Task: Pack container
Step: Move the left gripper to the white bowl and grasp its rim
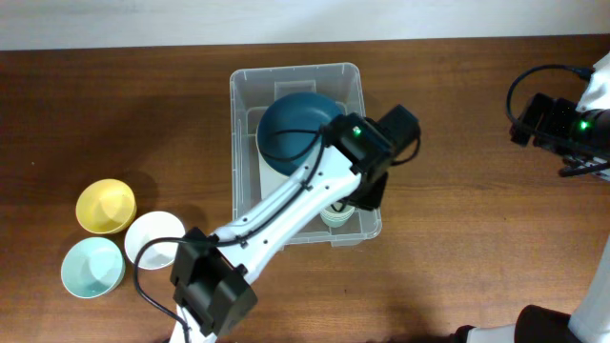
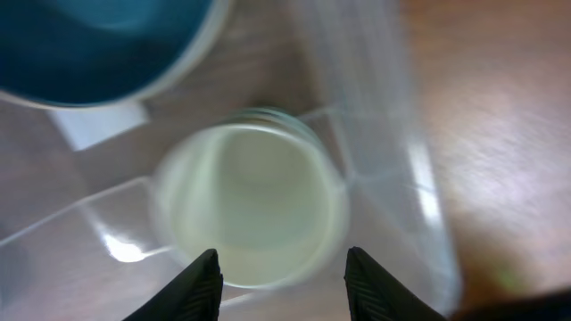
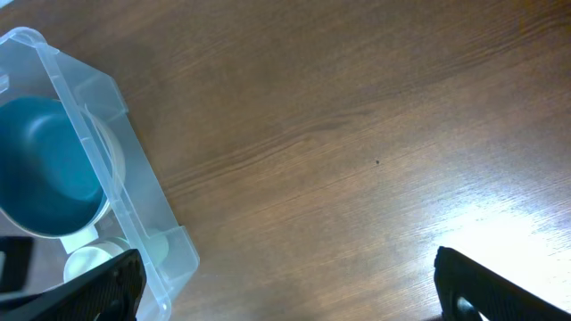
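Observation:
The clear container [image 1: 243, 86] stands at the table's middle back. A dark teal bowl [image 1: 291, 129] lies inside it, also in the left wrist view [image 2: 89, 45] and the right wrist view [image 3: 40, 174]. A pale green bowl [image 2: 254, 205] sits in the container's near right corner, partly hidden under my arm in the overhead view [image 1: 335, 215]. My left gripper [image 2: 281, 285] hangs open just above this pale bowl, holding nothing. My right gripper [image 3: 285, 290] is open and empty over bare wood, right of the container [image 3: 134, 178].
A yellow bowl [image 1: 105, 206], a white bowl [image 1: 154, 238] and a light blue bowl [image 1: 92, 267] sit together on the table at the left. The right arm's body [image 1: 562, 124] is at the far right edge.

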`<state>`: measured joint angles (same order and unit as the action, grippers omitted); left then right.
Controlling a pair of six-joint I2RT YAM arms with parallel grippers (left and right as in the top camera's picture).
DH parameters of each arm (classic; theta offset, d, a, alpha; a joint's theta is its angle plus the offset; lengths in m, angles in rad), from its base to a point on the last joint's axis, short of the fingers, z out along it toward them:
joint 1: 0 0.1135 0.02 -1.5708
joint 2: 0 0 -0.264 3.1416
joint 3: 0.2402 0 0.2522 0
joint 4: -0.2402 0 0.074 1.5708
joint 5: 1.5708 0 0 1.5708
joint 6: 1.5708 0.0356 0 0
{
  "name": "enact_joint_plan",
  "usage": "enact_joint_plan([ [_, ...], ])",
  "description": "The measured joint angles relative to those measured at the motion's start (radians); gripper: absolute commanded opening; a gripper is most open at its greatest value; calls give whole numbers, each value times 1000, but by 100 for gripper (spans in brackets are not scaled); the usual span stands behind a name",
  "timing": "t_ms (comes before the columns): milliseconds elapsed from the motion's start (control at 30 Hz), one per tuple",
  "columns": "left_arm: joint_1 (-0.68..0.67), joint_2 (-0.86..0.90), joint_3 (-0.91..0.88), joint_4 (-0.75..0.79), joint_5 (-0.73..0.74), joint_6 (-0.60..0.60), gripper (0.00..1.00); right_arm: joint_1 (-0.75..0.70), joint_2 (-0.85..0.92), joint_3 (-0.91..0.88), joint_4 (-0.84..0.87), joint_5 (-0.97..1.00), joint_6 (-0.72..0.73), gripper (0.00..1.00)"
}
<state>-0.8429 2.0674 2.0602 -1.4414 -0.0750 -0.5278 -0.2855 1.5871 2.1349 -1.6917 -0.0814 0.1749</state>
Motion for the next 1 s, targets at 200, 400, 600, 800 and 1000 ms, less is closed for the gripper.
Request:
enact_joint_plan([
  [200,284,-100,-9,-61,-117,-23,50,0,0,0,0,0,0,99],
  [400,685,-363,-8,-230,-226,-83,59,0,0,0,0,0,0,99],
  [600,914,-464,-201,-190,-215,-66,67,0,0,0,0,0,0,99],
  [800,927,-436,-557,61,-106,-21,71,0,0,0,-1,0,1,99],
  [1000,927,-428,-821,266,-9,29,71,0,0,0,0,0,0,99],
])
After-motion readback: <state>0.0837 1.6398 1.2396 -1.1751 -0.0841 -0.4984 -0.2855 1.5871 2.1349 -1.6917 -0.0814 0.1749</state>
